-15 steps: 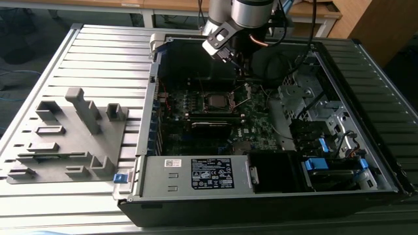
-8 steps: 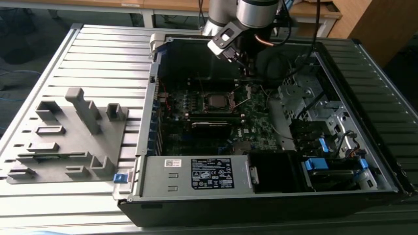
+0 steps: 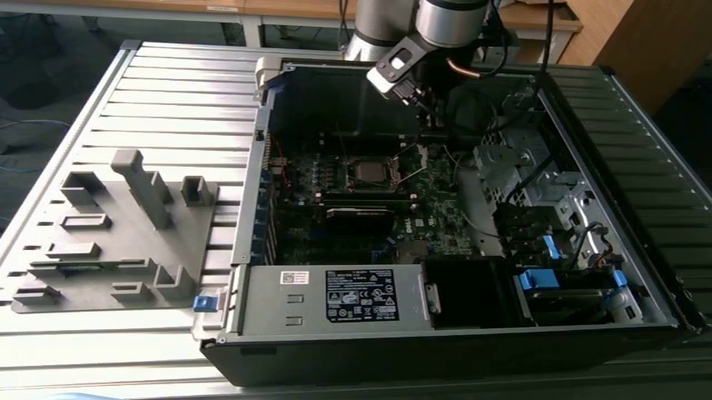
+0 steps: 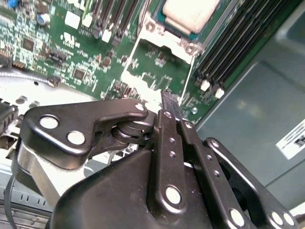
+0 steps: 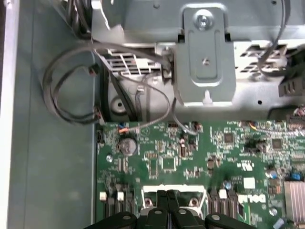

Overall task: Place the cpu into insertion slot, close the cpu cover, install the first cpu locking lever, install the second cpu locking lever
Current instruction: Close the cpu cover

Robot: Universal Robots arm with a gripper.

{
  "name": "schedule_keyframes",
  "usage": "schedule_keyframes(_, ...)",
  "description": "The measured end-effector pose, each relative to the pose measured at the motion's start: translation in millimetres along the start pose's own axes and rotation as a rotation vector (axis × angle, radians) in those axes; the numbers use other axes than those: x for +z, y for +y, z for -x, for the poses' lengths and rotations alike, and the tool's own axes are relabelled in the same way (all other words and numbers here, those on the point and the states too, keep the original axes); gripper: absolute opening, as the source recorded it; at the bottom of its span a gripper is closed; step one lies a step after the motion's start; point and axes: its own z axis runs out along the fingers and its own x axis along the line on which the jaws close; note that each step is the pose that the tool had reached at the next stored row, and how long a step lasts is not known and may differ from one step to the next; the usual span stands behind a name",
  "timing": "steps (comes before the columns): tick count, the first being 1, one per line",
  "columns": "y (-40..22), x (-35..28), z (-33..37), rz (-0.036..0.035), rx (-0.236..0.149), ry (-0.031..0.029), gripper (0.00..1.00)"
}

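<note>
Your arm [image 3: 443, 23] is reaching down into the open computer case [image 3: 445, 354]. Its wrist is tilting so that the gripper [image 3: 432, 123] is pointing at the green motherboard [image 5: 162, 160]. In the exterior view the gripper is hanging close to the insertion slot [image 3: 398, 173], a little beyond it and toward the exterior view's right.

In the first wrist view the two black fingers [image 5: 161, 205] are lying side by side, with no real gap and nothing between them. Your jaws are standing together and empty. In the second wrist view one fingertip [image 4: 167, 98] is hovering just beside the slot's edge. You cannot tell whether it is touching the board.

The cpu [image 4: 190, 12] is sitting in the slot. Its pale metal top is showing uncovered, and the cpu cover [image 4: 162, 39] is standing open on the side toward the gripper. Two thin pale lines [image 4: 129, 56] are running from the slot's corners toward the fingertip. You cannot tell whether they are lever wires or print on the board.

Dark memory slots [image 4: 233, 47] are running along beside the insertion slot. A metal box with a white label [image 3: 333, 296] is sitting in the case on the side of the slot away from the arm. A grey fixture block [image 3: 122, 242] is resting well apart from the slot, outside the case on the slatted table [image 3: 167, 92], toward the exterior view's left.
</note>
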Motion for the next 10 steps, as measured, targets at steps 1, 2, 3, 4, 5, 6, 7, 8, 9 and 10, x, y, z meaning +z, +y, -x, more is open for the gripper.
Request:
schedule_keyframes(1, 2.5, 0.7, -0.6, -0.0003, 0.0, -0.0002, 0.11)
schedule_keyframes(2, 4.8, 1.5, -1.1, -0.0007, 0.0, -0.0003, 0.11)
schedule_keyframes(3, 6.8, 2.4, -1.6, -0.0011, 0.0, -0.0004, 0.11)
schedule_keyframes(4, 8.4, 3.2, -1.9, -0.0014, 0.001, -0.0003, 0.11)
schedule_keyframes(5, 9.8, 3.7, -2.1, -0.0015, 0.001, -0.0005, 0.11)
schedule_keyframes(6, 11.3, 4.3, -2.3, -0.0016, 0.002, -0.0006, 0.11)
schedule_keyframes(7, 12.7, 4.9, -2.6, -0.0017, 0.003, -0.0006, 0.11)
schedule_keyframes(8, 14.2, 5.5, -3.0, -0.0018, 0.003, -0.0008, 0.11)
schedule_keyframes(9, 15.9, 6.0, -3.4, -0.0019, 0.003, -0.0009, 0.11)
schedule_keyframes(10, 17.8, 6.4, -3.9, -0.0021, 0.003, -0.0013, 0.11)
